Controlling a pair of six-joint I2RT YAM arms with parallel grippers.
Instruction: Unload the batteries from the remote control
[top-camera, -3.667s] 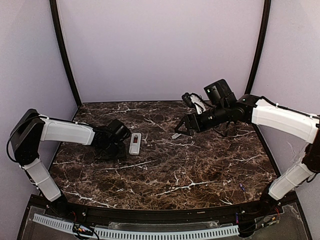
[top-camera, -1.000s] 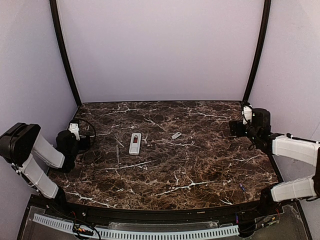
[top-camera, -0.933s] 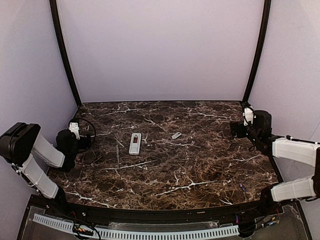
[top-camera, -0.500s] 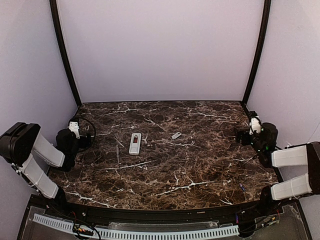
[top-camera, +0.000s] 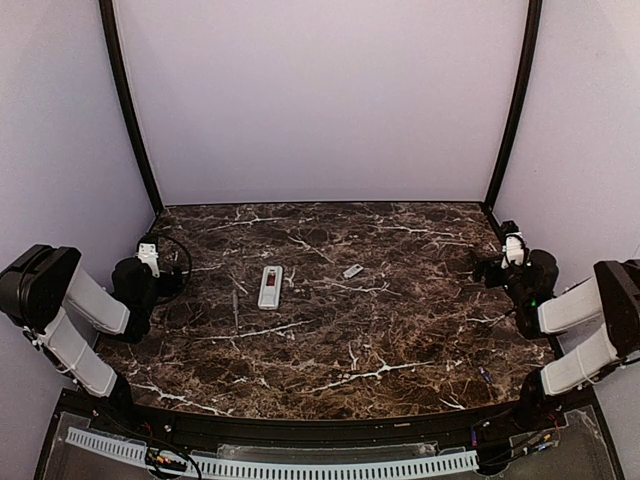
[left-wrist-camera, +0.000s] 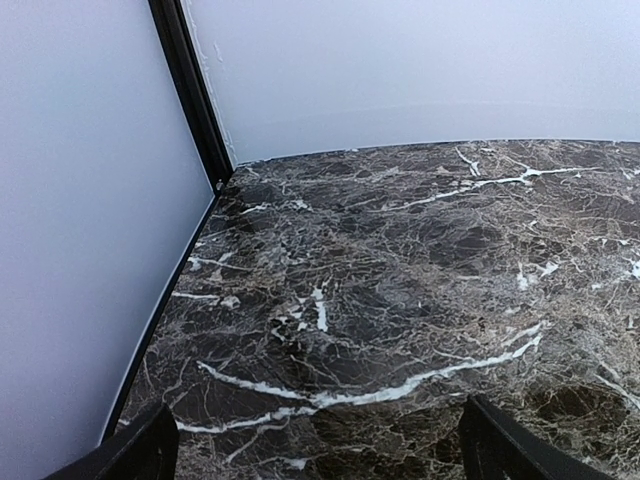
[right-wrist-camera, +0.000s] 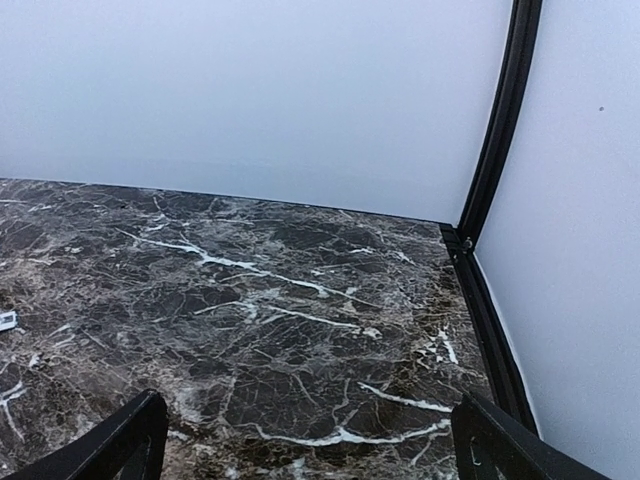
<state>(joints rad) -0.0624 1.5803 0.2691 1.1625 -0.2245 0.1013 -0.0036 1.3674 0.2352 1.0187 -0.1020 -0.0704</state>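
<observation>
The white remote control (top-camera: 270, 287) lies back-up on the marble table (top-camera: 400, 340), left of centre. A dark reddish patch (top-camera: 271, 281) shows in its recess; it is too small to tell whether it is batteries. My left gripper (top-camera: 150, 268) is folded back at the table's left edge. In the left wrist view it (left-wrist-camera: 315, 455) is open, with only marble between the fingers. My right gripper (top-camera: 512, 262) is folded back at the right edge. In the right wrist view it (right-wrist-camera: 305, 445) is open and empty. Both are far from the remote.
A small flat pale-grey cover piece (top-camera: 353, 271) lies right of the remote and shows at the left edge of the right wrist view (right-wrist-camera: 5, 320). A thin pale sliver (top-camera: 235, 303) lies left of the remote. Lilac walls and black corner posts (top-camera: 125, 110) enclose the table.
Both arms have pulled back from the remote and cover piece to the table's sides. Over the last second the right arm folded further back; the left arm stayed still.
</observation>
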